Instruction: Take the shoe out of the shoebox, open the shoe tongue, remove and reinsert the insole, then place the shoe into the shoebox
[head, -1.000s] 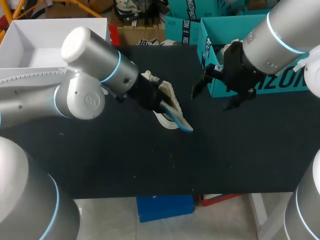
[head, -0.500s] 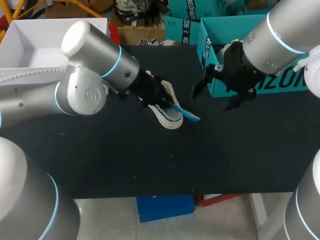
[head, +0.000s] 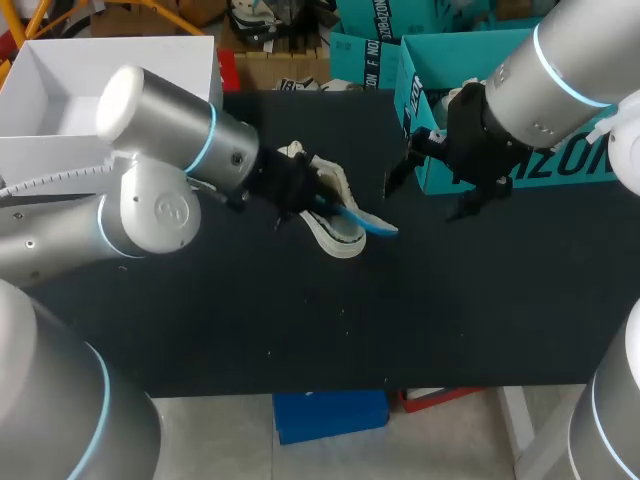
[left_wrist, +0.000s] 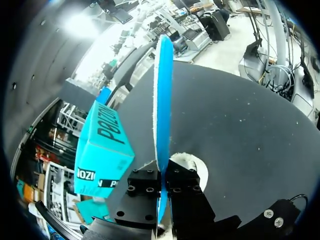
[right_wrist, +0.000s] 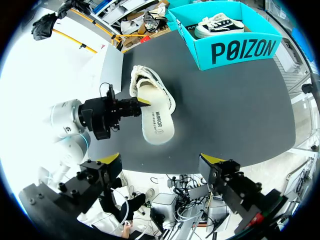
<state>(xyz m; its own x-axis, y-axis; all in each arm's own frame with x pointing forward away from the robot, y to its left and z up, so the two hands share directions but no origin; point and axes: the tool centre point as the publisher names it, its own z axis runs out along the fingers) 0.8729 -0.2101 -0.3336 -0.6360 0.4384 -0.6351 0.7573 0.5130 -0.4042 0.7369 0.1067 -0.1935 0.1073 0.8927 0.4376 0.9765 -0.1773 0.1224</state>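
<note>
A cream low shoe (head: 335, 190) stands upright on the black table, left of the teal shoebox (head: 418, 95). My left gripper (head: 316, 200) is at the shoe's opening, shut on the blue insole (head: 365, 220), which sticks out to the right over the shoe. Seen from the left wrist, the insole (left_wrist: 162, 95) stands edge-on, pinched between the black fingers (left_wrist: 145, 187), with the shoe (left_wrist: 194, 167) just under it. My right gripper (right_wrist: 162, 160) hangs open above the table, apart from the shoe (right_wrist: 150, 95); in the head view it (head: 425, 170) is in front of the shoebox.
Inside the teal shoebox (right_wrist: 235, 45) sits another pale sneaker (right_wrist: 220, 22). A white open box (head: 100, 80) stands at the table's back left corner. Bare black tabletop (head: 300, 320) stretches along the near side.
My left gripper has closed on the insole and risen a little. The insole's free end has risen from pointing down-right to lying nearly level. The right arm has not moved.
</note>
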